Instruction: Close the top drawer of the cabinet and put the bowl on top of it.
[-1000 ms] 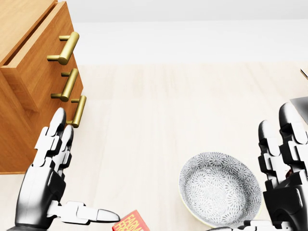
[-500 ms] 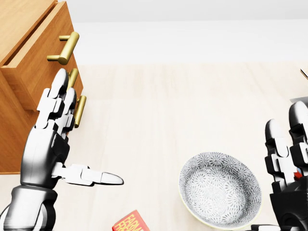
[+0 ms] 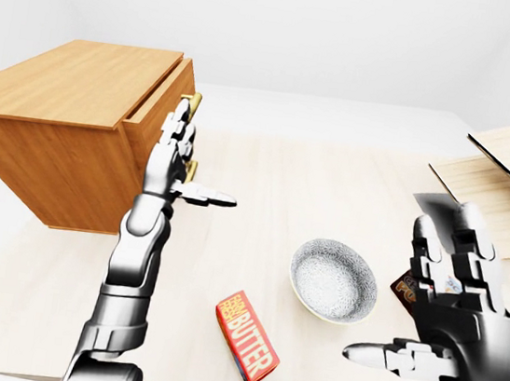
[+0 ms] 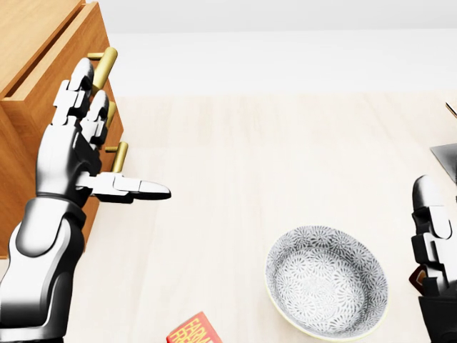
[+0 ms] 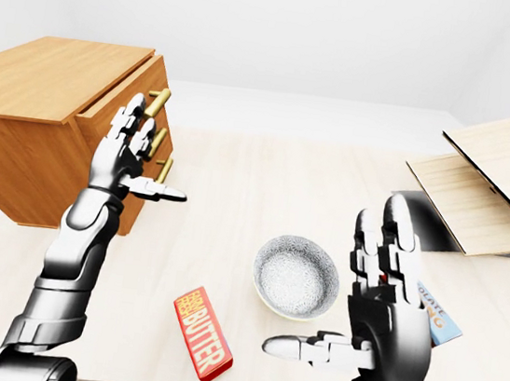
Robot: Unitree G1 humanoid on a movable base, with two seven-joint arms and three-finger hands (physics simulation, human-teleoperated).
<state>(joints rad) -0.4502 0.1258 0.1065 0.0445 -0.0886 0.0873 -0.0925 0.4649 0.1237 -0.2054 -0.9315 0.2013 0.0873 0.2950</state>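
Observation:
The wooden cabinet [image 3: 66,128] stands at the left of the table, its top drawer [image 4: 61,86] pulled out a little, with a brass handle [image 4: 106,60]. My left hand [image 4: 118,132] is open and raised flat before the drawer fronts. Its fingertips reach the top drawer's face beside the handle, and its thumb points right. The grey patterned bowl [image 4: 327,280] sits upright on the table at the lower right of the head view. My right hand [image 3: 402,290] is open just right of the bowl, palm toward it, holding nothing.
A red butter box [image 3: 247,338] lies below and left of the bowl, near the table's bottom edge. Tilted wooden boards [image 3: 505,181] lie at the right. A colourful packet [image 5: 438,324] shows behind my right hand.
My left hand has risen from beside the lowest handle up to the top drawer's face. My right hand has moved toward the right edge of the head view. Bowl and cabinet are unmoved.

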